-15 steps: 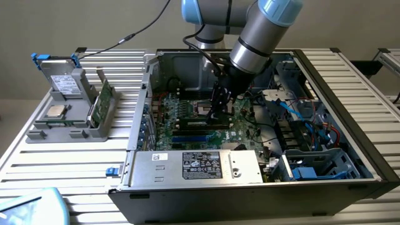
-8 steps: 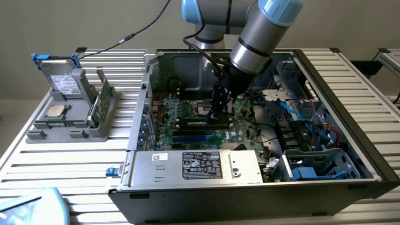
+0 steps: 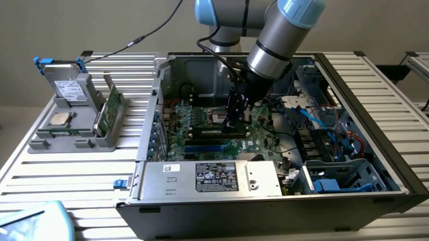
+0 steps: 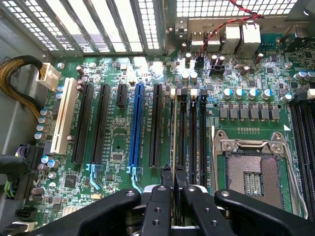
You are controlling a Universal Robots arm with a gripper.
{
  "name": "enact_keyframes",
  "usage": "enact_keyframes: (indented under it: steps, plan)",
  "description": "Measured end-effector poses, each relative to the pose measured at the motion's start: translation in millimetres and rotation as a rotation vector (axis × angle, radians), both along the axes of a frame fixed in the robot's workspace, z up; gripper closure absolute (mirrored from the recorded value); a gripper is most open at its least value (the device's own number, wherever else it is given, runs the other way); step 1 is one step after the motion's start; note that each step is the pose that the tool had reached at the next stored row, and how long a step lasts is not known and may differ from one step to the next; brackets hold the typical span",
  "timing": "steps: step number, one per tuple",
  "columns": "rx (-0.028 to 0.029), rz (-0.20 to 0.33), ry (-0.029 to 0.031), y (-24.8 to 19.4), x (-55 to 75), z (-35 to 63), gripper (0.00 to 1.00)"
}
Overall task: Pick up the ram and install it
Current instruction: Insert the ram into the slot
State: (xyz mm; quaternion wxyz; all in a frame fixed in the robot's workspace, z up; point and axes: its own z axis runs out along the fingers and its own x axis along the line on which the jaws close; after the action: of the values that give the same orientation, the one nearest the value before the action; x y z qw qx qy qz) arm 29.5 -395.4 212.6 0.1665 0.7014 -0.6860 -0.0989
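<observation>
The ram (image 4: 173, 132) shows edge-on in the wrist view as a thin pale strip running away from the fingertips. My gripper (image 4: 173, 179) is shut on it, one black finger (image 4: 165, 179) on each side. The stick stands over the leftmost of the black memory slots (image 4: 193, 132), beside the open processor socket (image 4: 251, 172); whether it is seated I cannot tell. In the exterior view my gripper (image 3: 232, 123) reaches down into the open computer case (image 3: 375, 130), low over the motherboard (image 3: 194, 130).
Black, blue (image 4: 136, 123) and white (image 4: 64, 123) expansion slots lie beside the memory slots. A silver power supply (image 3: 211, 175) and cables (image 3: 322, 125) crowd the case. Outside, at the exterior view's left, a grey holder (image 3: 64, 133) carries a green card (image 3: 109, 108), a silver chip (image 3: 60, 119) and a drive (image 3: 67, 85).
</observation>
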Motion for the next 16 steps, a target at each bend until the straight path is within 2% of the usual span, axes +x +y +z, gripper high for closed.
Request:
enact_keyframes:
  steps: [7, 8, 9, 10, 11, 12, 13, 16]
  plan:
    - [-0.0001, 0.000, 0.0000, 0.0, 0.0, 0.0, 0.86]
    - [-0.0001, 0.000, 0.0000, 0.0, 0.0, 0.0, 0.85]
    - [-0.0001, 0.000, 0.0000, 0.0, 0.0, 0.0, 0.78]
    - [-0.0001, 0.000, 0.0000, 0.0, 0.0, 0.0, 0.78]
    - [-0.0001, 0.000, 0.0000, 0.0, 0.0, 0.0, 0.72]
    - [-0.0001, 0.000, 0.0000, 0.0, 0.0, 0.0, 0.72]
    - [0.0000, 0.000, -0.0001, 0.0, 0.0, 0.0, 0.66]
    - [-0.0001, 0.000, 0.0000, 0.0, 0.0, 0.0, 0.66]
